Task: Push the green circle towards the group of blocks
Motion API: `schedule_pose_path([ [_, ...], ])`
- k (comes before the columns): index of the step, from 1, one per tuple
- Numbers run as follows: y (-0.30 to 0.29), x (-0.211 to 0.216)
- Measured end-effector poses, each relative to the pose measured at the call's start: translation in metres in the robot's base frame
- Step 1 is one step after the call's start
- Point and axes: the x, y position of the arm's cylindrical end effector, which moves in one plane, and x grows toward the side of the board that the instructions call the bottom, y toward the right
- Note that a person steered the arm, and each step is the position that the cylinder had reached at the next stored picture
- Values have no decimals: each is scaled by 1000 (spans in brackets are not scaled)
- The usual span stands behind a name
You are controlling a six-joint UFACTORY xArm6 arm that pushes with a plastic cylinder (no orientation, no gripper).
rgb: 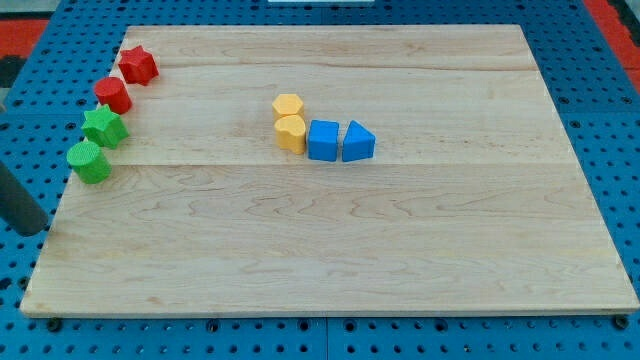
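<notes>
Tip [38, 228] position: at the view's left edge, just off the desk [330, 260] and below-left of the green circle [90, 162], apart from it; only the rod's lower end shows. Jaws: none fitted on this rig, so no wide, narrow or holding state applies. The green circle sits at the desk's left edge, lowest in a slanted line of four blocks, with the green star [104, 127] just above it, close enough that contact cannot be ruled out. The target group lies well apart, near the desk's centre. Procedure, as judged from this layout: bring the tip to the circle's left side, slightly below its centre line if needed, so that the push runs toward the view's right and a little upward, in line with the group. Contact should fall on the axis through the circle's centre; an off-centre touch on a round block would likely let it roll aside. Approach from below the circle to avoid disturbing the green star. Advance slowly and correct drift early; stop short of scattering the group. Count: two green blocks (circle, star); two red blocks, a red circle [113, 94] and a red star [138, 65]; two yellow blocks, a yellow hexagon [287, 105] and a rounded yellow block [291, 133]; two blue blocks, a blue cube [323, 140] and a blue triangle [357, 141]. Total: eight.
</notes>
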Motion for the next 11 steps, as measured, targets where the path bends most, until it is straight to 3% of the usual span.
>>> schedule_pose_path([
  [2, 47, -78],
  [3, 53, -74],
  [4, 0, -52],
  [5, 1, -72],
  [6, 70, -101],
  [7, 145, -102],
  [8, 158, -96],
  [9, 116, -75],
  [10, 68, -80],
  [11, 95, -134],
])
